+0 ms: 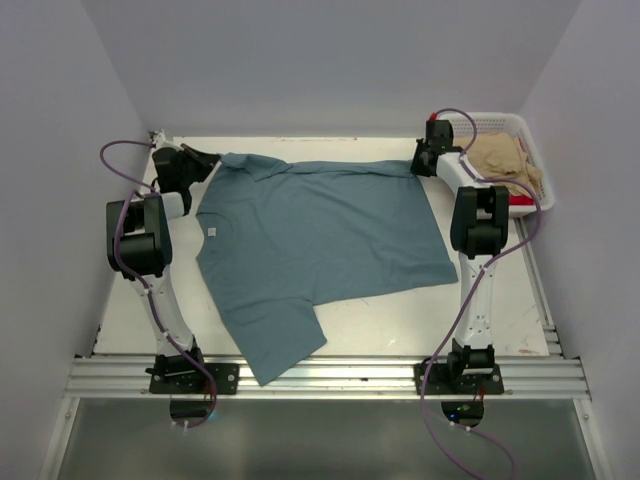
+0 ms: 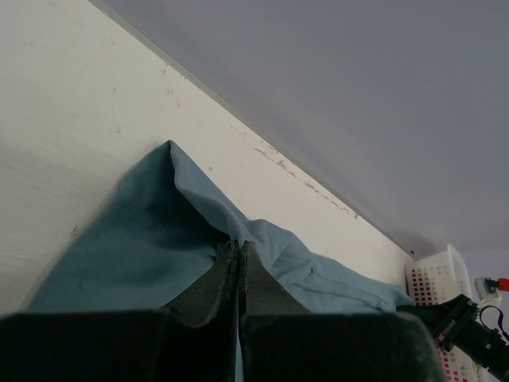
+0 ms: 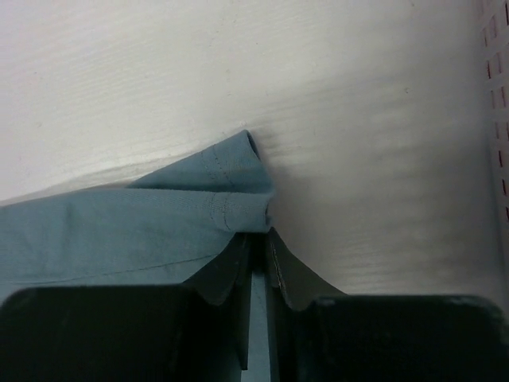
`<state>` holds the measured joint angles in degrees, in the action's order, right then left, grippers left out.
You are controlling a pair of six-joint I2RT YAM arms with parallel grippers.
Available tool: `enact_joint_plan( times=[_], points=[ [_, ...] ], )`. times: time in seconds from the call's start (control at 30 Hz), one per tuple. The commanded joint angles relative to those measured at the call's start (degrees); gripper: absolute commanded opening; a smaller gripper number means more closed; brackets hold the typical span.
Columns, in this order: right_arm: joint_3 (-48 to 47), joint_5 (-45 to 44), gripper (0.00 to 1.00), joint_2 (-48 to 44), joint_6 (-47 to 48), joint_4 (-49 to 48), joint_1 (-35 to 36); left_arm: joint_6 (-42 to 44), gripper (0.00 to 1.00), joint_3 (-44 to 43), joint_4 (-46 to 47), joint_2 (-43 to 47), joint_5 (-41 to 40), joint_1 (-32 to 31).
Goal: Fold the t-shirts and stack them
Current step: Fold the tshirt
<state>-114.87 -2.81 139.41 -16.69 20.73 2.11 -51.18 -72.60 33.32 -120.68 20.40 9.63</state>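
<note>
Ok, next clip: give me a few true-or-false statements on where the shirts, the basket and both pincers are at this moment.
1. The teal t-shirt lies spread open on the table. True.
2. The left pincer hangs open above the shirt. False: it is shut on the teal t-shirt's far left corner.
3. The tan t-shirt lies in the white basket. True.
4. The right pincer grips the tan t-shirt. False: it pinches the teal t-shirt's far right corner.
5. The white basket stands at the table's near left corner. False: it stands at the far right corner.
</note>
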Motion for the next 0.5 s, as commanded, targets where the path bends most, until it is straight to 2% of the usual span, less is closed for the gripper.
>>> enact_joint_plan(
  times=[0.0,0.13,0.17,0.2,0.3,0.37,0.47],
  points=[
    [0.0,1.2,0.11,-2.5,-0.1,-1.6,-0.4,2.0,0.00,0.3,3.0,3.3,0.6,0.4],
    [0.8,0.9,0.12,-4.0,0.6,-2.2,-0.3,1.9,0.00,0.3,3.0,3.4,0.6,0.4],
    [1.0,0.8,0.18,-4.2,0.9,-2.2,-0.4,2.0,0.00,0.3,3.0,3.5,0.6,0.4],
    [0.9,0.4,0.34,-4.4,1.3,-2.2,-0.4,2.0,0.00,0.3,3.0,3.4,0.7,0.4],
    [-0.1,0.0,0.45,-4.5,1.7,-1.6,-0.4,1.9,0.00,0.3,3.1,3.4,1.0,0.4],
    [-0.7,-0.2,0.46,-4.1,1.7,-1.1,-0.4,1.8,0.00,0.2,3.2,3.3,1.0,0.4],
    [-1.5,0.0,0.42,-3.7,1.7,-1.0,-0.4,1.8,0.00,0.3,3.2,3.3,1.0,0.4]
  ],
)
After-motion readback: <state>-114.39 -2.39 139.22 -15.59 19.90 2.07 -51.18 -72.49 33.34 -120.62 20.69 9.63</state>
